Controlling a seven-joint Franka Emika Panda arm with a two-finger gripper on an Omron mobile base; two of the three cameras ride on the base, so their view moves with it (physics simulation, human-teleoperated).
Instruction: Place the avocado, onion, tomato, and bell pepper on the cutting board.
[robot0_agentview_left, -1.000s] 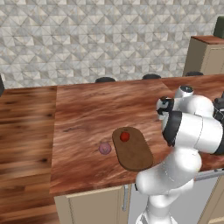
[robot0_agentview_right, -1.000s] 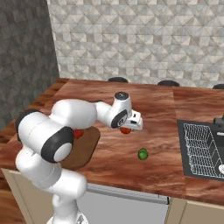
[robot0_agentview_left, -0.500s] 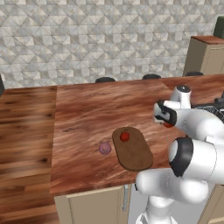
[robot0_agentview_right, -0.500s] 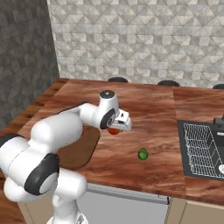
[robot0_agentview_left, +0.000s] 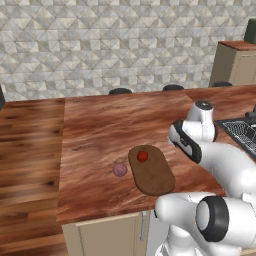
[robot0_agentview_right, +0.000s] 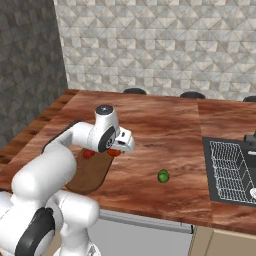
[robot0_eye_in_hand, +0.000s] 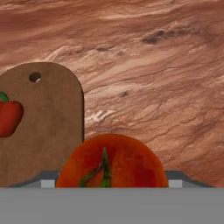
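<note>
My gripper (robot0_agentview_right: 118, 150) is shut on the orange-red tomato (robot0_agentview_right: 114, 153), held just above the counter at the right edge of the dark-brown cutting board (robot0_agentview_right: 89, 174). In the hand view the tomato (robot0_eye_in_hand: 112, 162) sits low and centred, with the cutting board (robot0_eye_in_hand: 43, 127) to its left. The deep-red bell pepper (robot0_eye_in_hand: 8, 116) with a green stalk lies on the board, and it also shows as the bell pepper (robot0_agentview_left: 142, 156) near the board's far end. The pinkish-purple onion (robot0_agentview_left: 119, 169) rests on the counter just left of the board. The green avocado (robot0_agentview_right: 163, 175) lies on the counter to the right of my gripper.
A sink with a wire rack (robot0_agentview_right: 232, 170) is set into the counter at the far right. Dark stool tops (robot0_agentview_right: 134, 91) line the counter's back edge. The counter's front edge (robot0_agentview_right: 150, 220) runs close below the board and the avocado.
My arm has swung left across the counter with the tomato in the gripper, from near the avocado side to the edge of the cutting board. The other vegetables have not moved.
</note>
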